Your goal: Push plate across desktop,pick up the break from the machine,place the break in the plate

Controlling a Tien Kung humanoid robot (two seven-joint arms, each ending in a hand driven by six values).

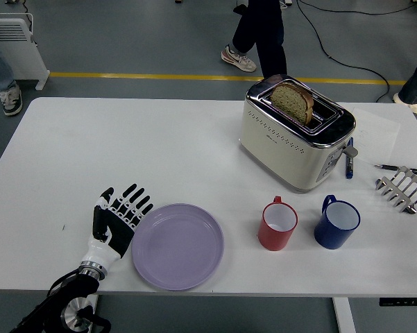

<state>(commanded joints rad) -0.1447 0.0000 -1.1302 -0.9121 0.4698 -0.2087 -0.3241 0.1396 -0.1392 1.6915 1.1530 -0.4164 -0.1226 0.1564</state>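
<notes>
A lilac plate (178,245) lies near the table's front edge, left of centre. My left hand (118,216) rests flat against the plate's left rim, fingers spread and holding nothing. A slice of brown bread (293,101) stands upright in the slot of a cream and chrome toaster (295,133) at the back right. My right hand does not show.
A red mug (277,224) and a blue mug (336,223) stand right of the plate, in front of the toaster. A blue pen (349,165), a black pen (400,168) and a metal toast rack (403,187) lie at the far right. A person's legs pass behind the table.
</notes>
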